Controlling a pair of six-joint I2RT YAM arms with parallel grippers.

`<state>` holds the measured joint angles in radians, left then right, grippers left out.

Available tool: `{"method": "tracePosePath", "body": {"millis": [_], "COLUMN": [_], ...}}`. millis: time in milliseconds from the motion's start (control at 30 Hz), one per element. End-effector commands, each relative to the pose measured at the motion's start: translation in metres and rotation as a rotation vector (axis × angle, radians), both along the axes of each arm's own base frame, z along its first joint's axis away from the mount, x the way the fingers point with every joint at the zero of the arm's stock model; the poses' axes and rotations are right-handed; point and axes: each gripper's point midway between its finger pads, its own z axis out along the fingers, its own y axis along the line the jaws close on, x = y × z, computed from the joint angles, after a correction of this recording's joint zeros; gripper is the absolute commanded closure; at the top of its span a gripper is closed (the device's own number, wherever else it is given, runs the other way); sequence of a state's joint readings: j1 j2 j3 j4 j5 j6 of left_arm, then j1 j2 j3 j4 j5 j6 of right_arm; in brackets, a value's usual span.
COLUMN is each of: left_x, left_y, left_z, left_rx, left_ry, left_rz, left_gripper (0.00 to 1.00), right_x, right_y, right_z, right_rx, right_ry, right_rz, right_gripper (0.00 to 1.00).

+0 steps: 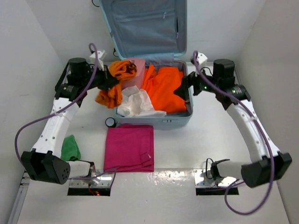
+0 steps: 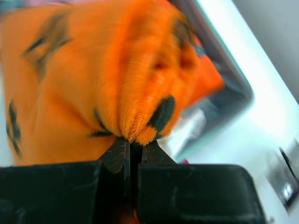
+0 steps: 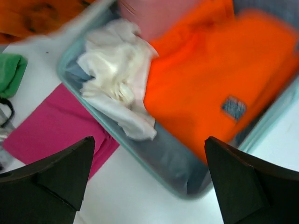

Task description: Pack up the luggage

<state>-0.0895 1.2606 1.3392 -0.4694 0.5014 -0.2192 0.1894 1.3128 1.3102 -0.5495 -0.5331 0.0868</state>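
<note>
The pale aqua luggage [image 1: 154, 122] lies open at the table's back, lid [image 1: 142, 28] upright. Inside are an orange garment [image 1: 166, 88], a white cloth [image 1: 135, 102] and a pink item [image 1: 135, 70]. My left gripper [image 1: 112, 80] is shut on an orange fuzzy cloth with black stripes [image 1: 114, 81], held over the luggage's left rim; in the left wrist view the cloth [image 2: 107, 70] bunches at the gripper [image 2: 135, 149]. My right gripper [image 1: 186, 88] is open and empty over the luggage's right rim; in the right wrist view it [image 3: 149, 158] looks down on the rim [image 3: 159, 175].
A folded magenta cloth [image 1: 129, 147] lies in front of the luggage, also in the right wrist view [image 3: 51, 126]. A green cloth [image 1: 71, 148] lies at the left by the left arm. A black luggage wheel [image 1: 110, 122] sticks out at the front left corner.
</note>
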Motion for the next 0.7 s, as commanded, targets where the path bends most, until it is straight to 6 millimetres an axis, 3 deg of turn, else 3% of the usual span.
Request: {"method": "tracePosePath", "body": {"millis": [0,133,200,300,333,400,433,467,667], "left_x": [-0.028,-0.050,-0.062,-0.082,-0.086,-0.093,-0.094,-0.094,-0.117], "left_y": [-0.052,-0.087,-0.102,-0.118,-0.120,-0.122,-0.123,-0.123,-0.137], "left_z": [0.032,0.028,0.026,0.027,0.033,0.034,0.035,0.035,0.028], "left_rx": [-0.001,0.040,0.050,0.055,0.043,0.038,0.033,0.033,0.020], "left_ry": [-0.120,-0.115,-0.126,-0.131,-0.142,-0.139,-0.139,-0.139,-0.110], "left_rz": [-0.283,-0.416,-0.484,-0.595,-0.617,-0.635,-0.644,-0.644,-0.725], "left_gripper": [1.00,1.00,1.00,1.00,1.00,1.00,1.00,1.00,1.00], "right_x": [-0.009,-0.046,-0.062,-0.085,-0.091,-0.094,-0.091,-0.094,-0.103], "right_y": [0.028,0.066,0.084,0.105,0.109,0.109,0.113,0.111,0.126], "right_z": [0.078,0.089,0.091,0.074,0.057,0.052,0.060,0.044,0.039], "right_rx": [-0.130,-0.244,-0.258,-0.357,-0.424,-0.463,-0.478,-0.496,-0.493], "right_ry": [-0.530,-0.832,-0.893,-0.980,-1.054,-1.117,-1.195,-1.187,-1.222], "right_rz": [0.244,0.493,0.588,0.776,0.856,0.866,0.851,0.871,0.887], "right_gripper": [0.01,0.01,0.01,0.01,0.01,0.01,0.01,0.01,0.01]}}
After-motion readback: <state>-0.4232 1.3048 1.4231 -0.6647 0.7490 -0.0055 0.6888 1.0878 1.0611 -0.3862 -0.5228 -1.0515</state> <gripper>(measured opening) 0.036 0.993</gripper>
